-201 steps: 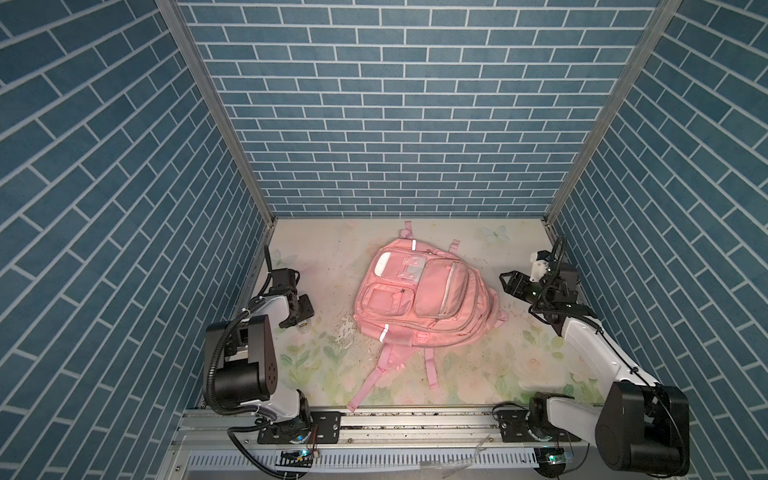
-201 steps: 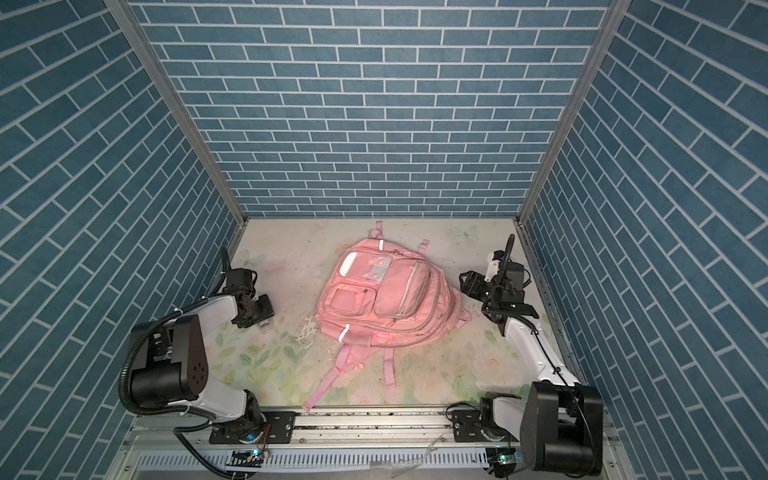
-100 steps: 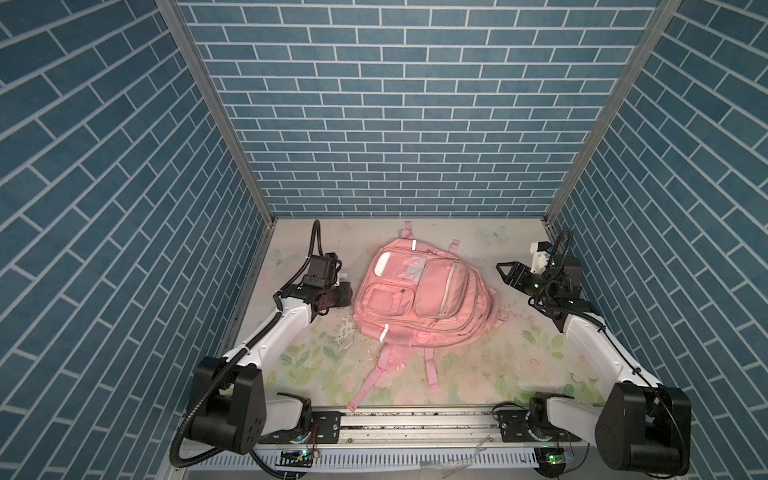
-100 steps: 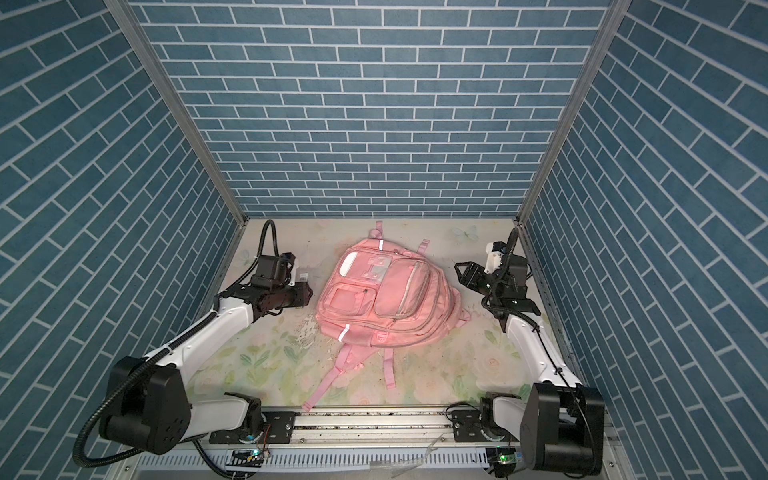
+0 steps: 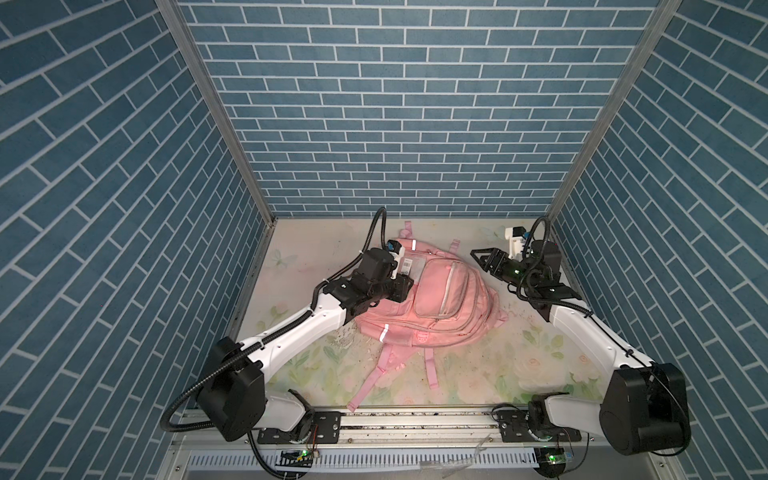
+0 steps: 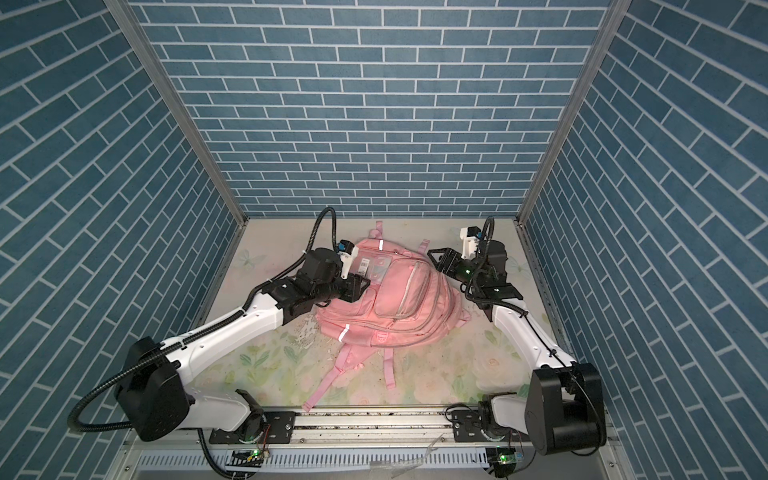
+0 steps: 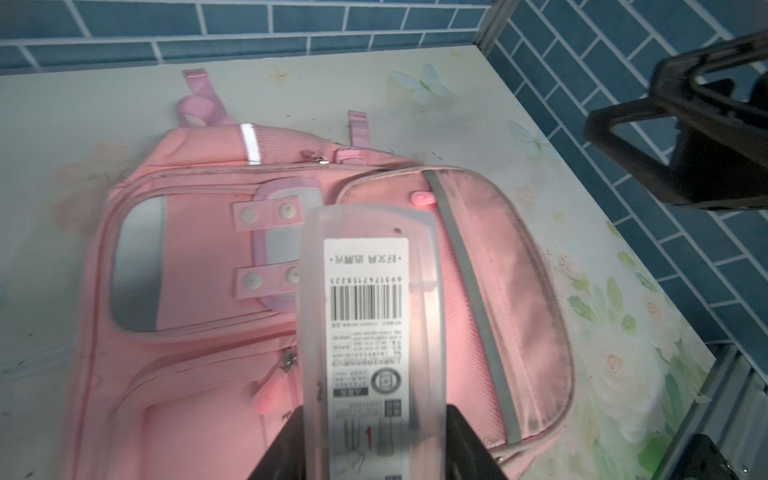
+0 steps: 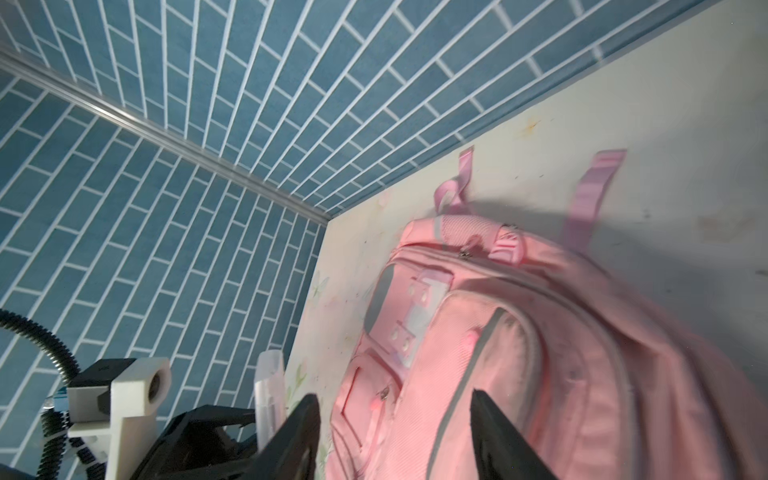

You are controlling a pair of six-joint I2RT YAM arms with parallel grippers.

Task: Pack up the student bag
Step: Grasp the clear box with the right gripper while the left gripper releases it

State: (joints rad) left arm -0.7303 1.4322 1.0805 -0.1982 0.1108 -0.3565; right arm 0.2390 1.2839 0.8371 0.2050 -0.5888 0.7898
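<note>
**Views compared.** In both top views the student bag [image 5: 436, 307] [image 6: 399, 307] lies flat, front up, mid-table, nearer the back wall [image 5: 395, 124], with its straps [image 5: 374, 382] trailing toward the front rail [image 5: 415, 419]. Only the left wrist view shows what the left gripper [image 7: 374, 440] carries: a translucent case [image 7: 365, 311] with a white barcode label, clamped between the two black fingers and jutting out over the bag's [image 7: 187, 365] window pocket. From above the case [image 5: 409, 266] is only a pale sliver. The right wrist view sees it edge-on [image 8: 270, 395] and shows the bag's [image 8: 540, 374] top loops blurred.

**Edges and room.** The floral table [image 5: 519, 361] is bare in front of the bag and along its right side. The bag's top loops lie close to the back wall.

**Arm poses.** The left arm reaches diagonally from its base, with the left gripper [image 5: 401, 286] [image 6: 359, 286] low over the bag's left upper part. The right arm is folded near the right wall. The right gripper [image 5: 478, 258] [image 6: 435, 259] [image 8: 395, 397] points toward the bag's upper right corner, apart from it, its jaws spread with nothing between them.
</note>
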